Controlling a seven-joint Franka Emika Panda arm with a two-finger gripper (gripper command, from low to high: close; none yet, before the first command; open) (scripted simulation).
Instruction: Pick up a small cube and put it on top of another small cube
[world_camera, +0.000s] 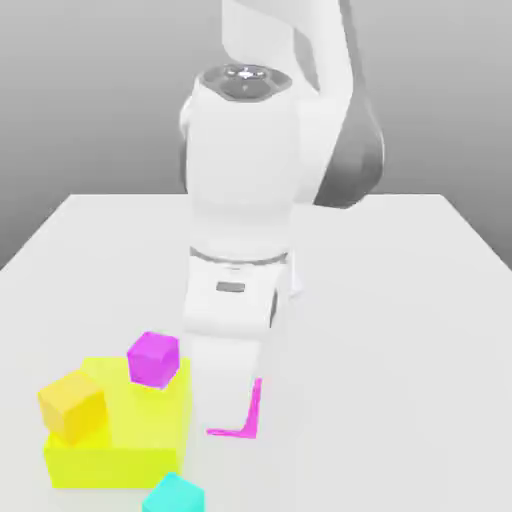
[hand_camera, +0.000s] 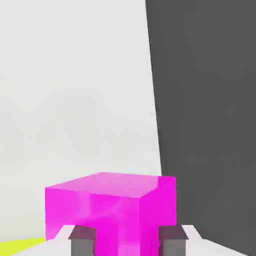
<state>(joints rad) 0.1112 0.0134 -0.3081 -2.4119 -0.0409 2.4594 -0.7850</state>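
So right now my hand (hand_camera: 122, 243) is clamped on one magenta cube (hand_camera: 112, 212); from the hand view I see it pinched between the two fingers (hand_camera: 82, 242), which sit low on its sides. In the exterior view the arm blocks most of it and only a magenta sliver (world_camera: 248, 412) peeks out near the counter's (world_camera: 400, 300) front edge. The other magenta cube (world_camera: 153, 358) sits on the back corner of the yellow block (world_camera: 120, 440), with an orange cube (world_camera: 72, 404) on the same block and a teal cube (world_camera: 172, 495) right at the front edge. My worry: the target is tiny and perched on a corner, so a slightly off drop could knock it off or let mine slide. The orange one is close enough to clip too.
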